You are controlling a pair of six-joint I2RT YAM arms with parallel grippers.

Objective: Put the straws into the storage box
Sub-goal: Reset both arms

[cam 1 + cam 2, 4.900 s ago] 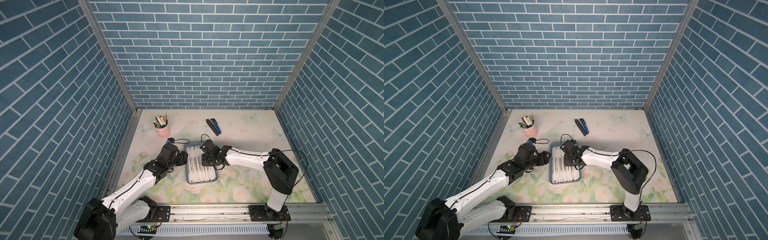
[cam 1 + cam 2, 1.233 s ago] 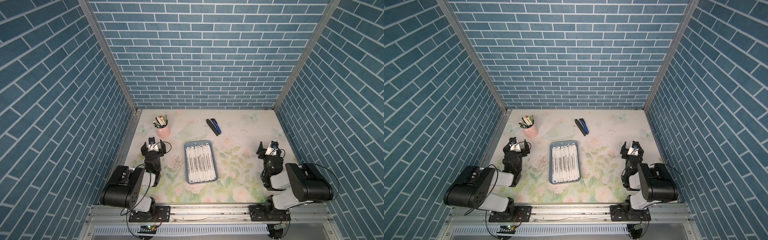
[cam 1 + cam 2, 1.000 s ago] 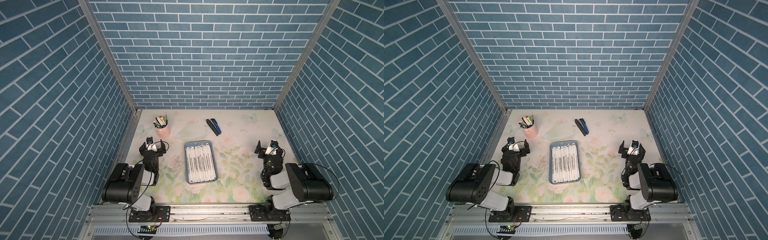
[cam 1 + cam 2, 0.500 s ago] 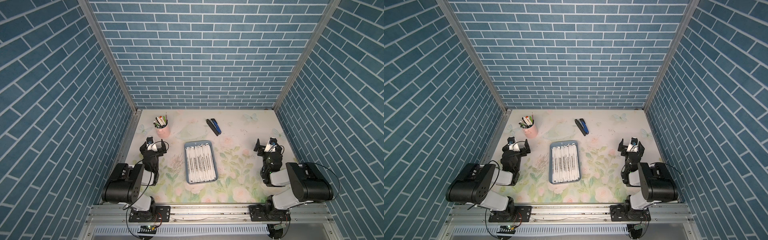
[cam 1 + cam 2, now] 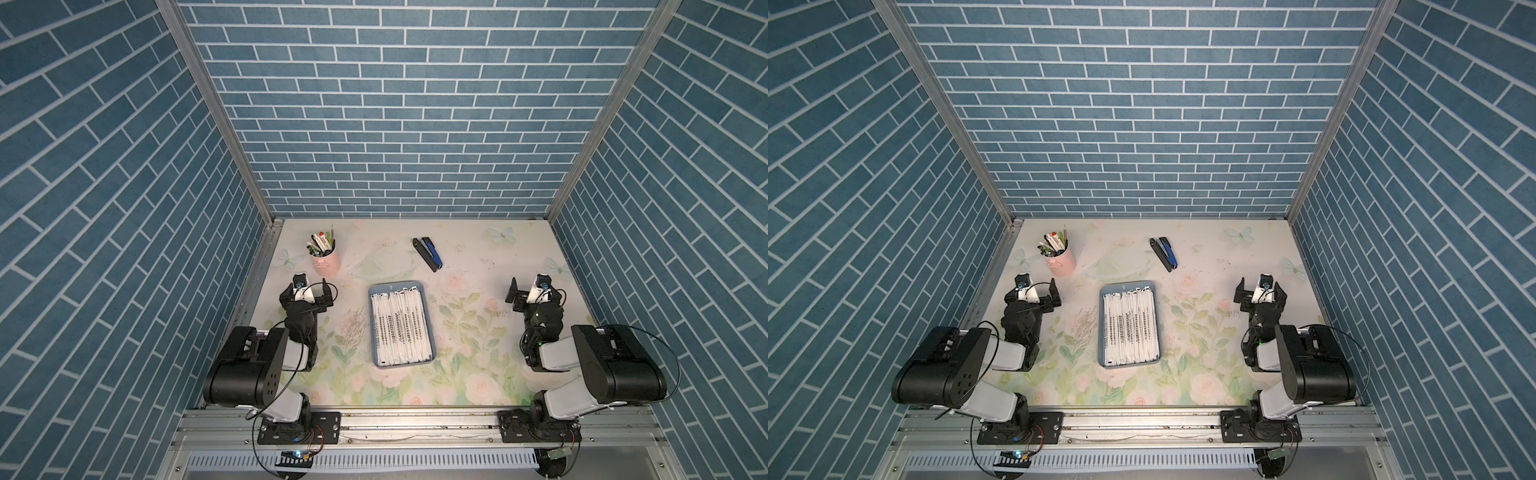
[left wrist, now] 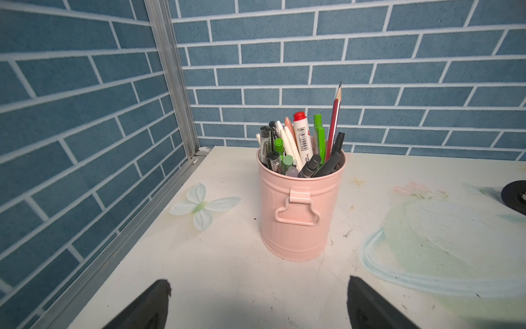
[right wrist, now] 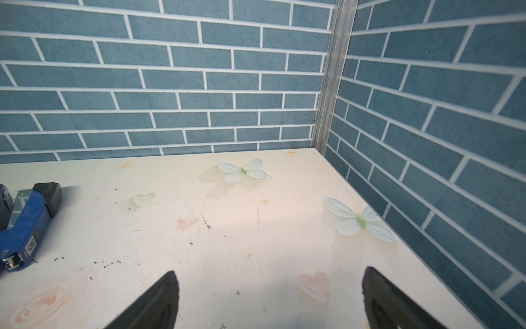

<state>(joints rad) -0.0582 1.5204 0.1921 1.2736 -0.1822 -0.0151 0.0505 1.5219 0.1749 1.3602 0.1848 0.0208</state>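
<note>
You see the table (image 5: 465, 266) carrying the storage box (image 5: 397, 286), with the straws (image 5: 401, 328) lying lengthwise side by side inside it. The left gripper (image 5: 307, 291) sits well left of the box and the right gripper (image 5: 536, 291) well right of it. Both have their jaws spread wide and hold nothing. Beyond the box's far left corner stands the pink cup (image 5: 326, 264); beyond its far right corner lies the stapler (image 5: 428, 253).
</note>
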